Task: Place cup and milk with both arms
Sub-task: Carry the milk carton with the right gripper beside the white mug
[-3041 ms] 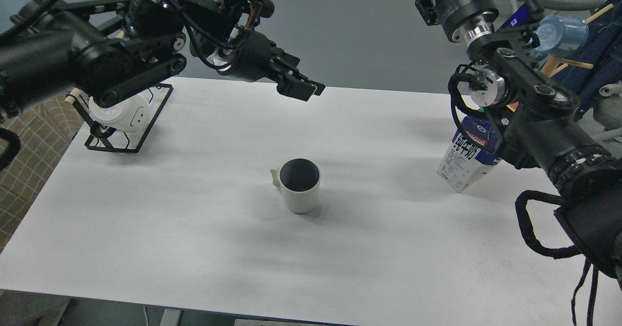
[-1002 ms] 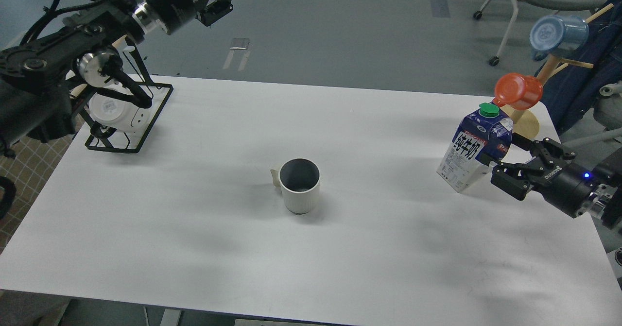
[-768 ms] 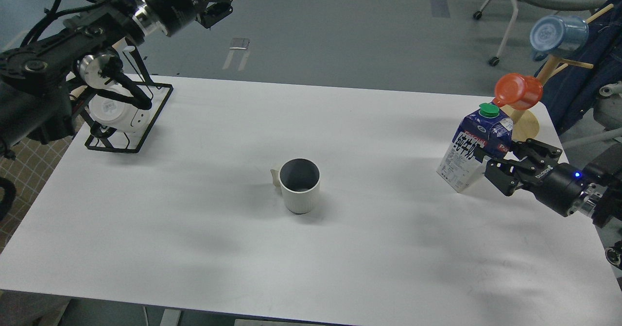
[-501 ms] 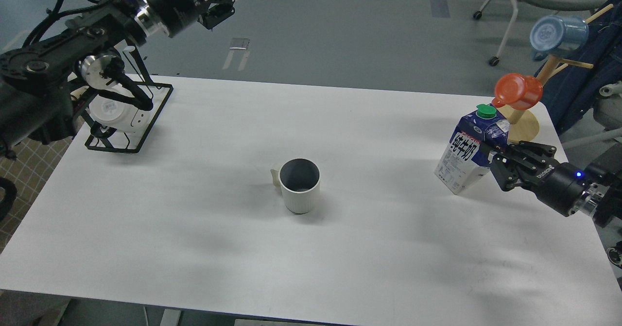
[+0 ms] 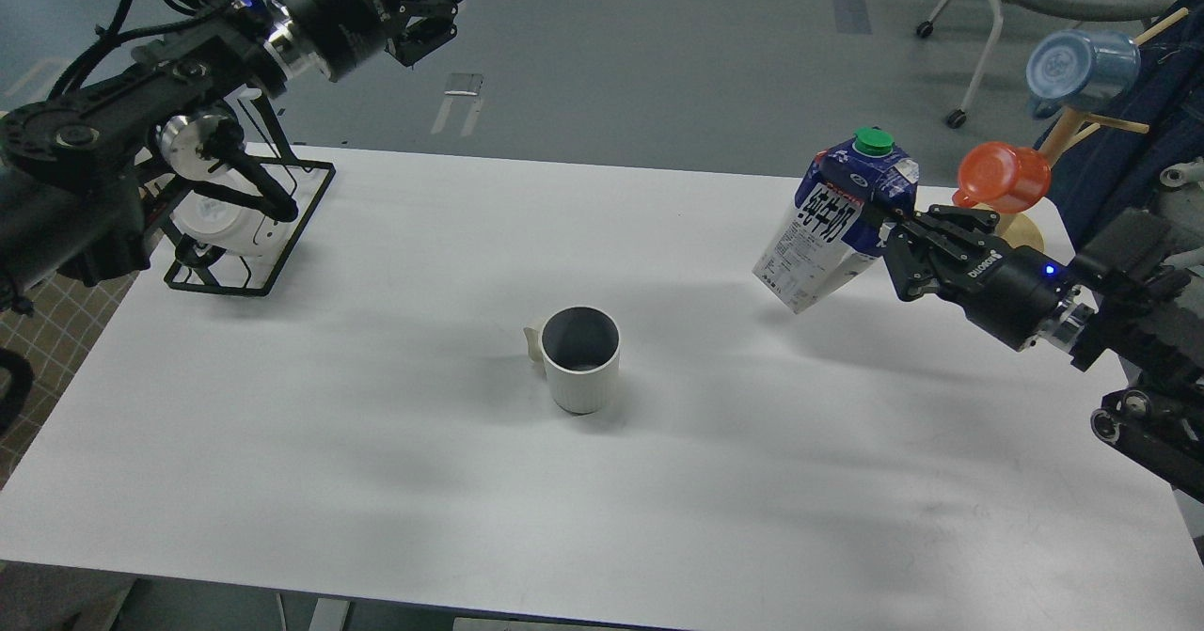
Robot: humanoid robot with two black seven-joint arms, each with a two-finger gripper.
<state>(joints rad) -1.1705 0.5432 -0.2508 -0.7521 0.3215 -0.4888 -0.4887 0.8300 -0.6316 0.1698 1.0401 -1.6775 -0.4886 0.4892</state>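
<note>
The table (image 5: 376, 481) top is white, smooth and not shiny. The cup (image 5: 580, 360) looks like pottery, with a smooth pale side and a dull grey inside. The milk (image 5: 832, 220) box looks like smooth printed card, a bit shiny, with a green plastic cap. The right hand (image 5: 905, 239) is dull black, maybe plastic. The orange cup (image 5: 1005, 176) looks like shiny plastic.

the right gripper (image 5: 889, 236) was clamped on the milk (image 5: 832, 219), held aloft; the left gripper (image 5: 440, 6) hung high, fingers parted.
</note>
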